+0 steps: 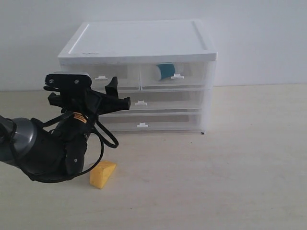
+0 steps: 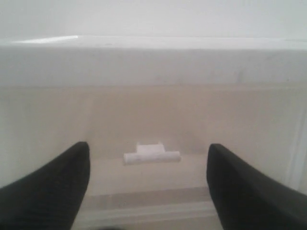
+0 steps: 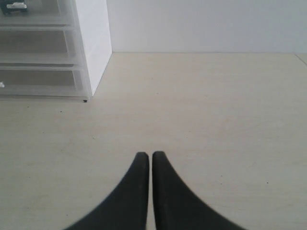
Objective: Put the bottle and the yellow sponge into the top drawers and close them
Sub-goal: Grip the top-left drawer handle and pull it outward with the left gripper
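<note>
DESK: State of the left gripper (image 2: pixel 148 145)?

FIELD: Spread wide and empty, fingers (image 2: pixel 53 187) flanking the white clip handle (image 2: pixel 151 154) of the left top drawer (image 1: pixel 125 76). Close to it, seemingly not touching.

DESK: And the right gripper (image 3: pixel 150 157)?

FIELD: Pressed together on nothing, hovering over bare table (image 3: pixel 216 120), well apart from the cabinet (image 1: pixel 144 40). Absent from the exterior view.

DESK: Outward from the left gripper?

FIELD: At 6 o'clock in the exterior view, the yellow sponge (image 1: pixel 103 174), lying on the table under the arm, not yet picked up. At 2 o'clock, the bottle (image 1: pixel 165 72), lying inside the right top drawer (image 1: pixel 192 79). Both top drawers flush with the cabinet front, by the look.

DESK: Step in hand?

FIELD: Probably opening the left top drawer for the sponge. On that reading, near the start of the task.

DESK: How to do it well?

FIELD: Centre on the clip, ease in, pinch it squarely, then draw straight out along the drawer's run, slowly. Avoid a skewed pull, likely to jam a light plastic drawer or drag the whole cabinet. Stop short of full travel, leaving just enough room to drop the sponge in. Mind the sponge at 6 o'clock when backing away.
</note>
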Tool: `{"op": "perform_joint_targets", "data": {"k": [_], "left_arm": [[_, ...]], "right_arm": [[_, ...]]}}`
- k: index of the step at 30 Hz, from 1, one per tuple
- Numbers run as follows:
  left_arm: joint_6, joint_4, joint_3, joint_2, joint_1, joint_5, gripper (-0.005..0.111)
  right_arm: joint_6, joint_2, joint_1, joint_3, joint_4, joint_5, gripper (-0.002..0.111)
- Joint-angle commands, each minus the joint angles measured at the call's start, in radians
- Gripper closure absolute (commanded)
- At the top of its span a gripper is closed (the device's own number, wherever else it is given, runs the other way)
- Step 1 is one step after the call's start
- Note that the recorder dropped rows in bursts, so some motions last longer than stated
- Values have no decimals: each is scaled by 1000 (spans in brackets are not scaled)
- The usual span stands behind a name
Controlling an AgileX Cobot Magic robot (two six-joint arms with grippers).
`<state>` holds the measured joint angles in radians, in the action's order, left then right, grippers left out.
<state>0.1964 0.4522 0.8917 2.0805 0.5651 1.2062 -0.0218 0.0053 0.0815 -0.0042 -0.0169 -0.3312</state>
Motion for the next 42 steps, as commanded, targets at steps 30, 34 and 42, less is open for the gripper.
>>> {"op": "perform_joint_targets", "data": {"k": [30, 34, 42], "left_arm": [[32, 54, -133, -114, 82, 15, 103], [40, 121, -179, -157, 128, 15, 103], [74, 264, -326, -267, 246, 15, 103]], "right_arm": [[-1, -5, -3, 4, 5, 4, 108], [-1, -5, -3, 4, 5, 4, 108], [-1, -5, -3, 4, 5, 4, 108]]}}
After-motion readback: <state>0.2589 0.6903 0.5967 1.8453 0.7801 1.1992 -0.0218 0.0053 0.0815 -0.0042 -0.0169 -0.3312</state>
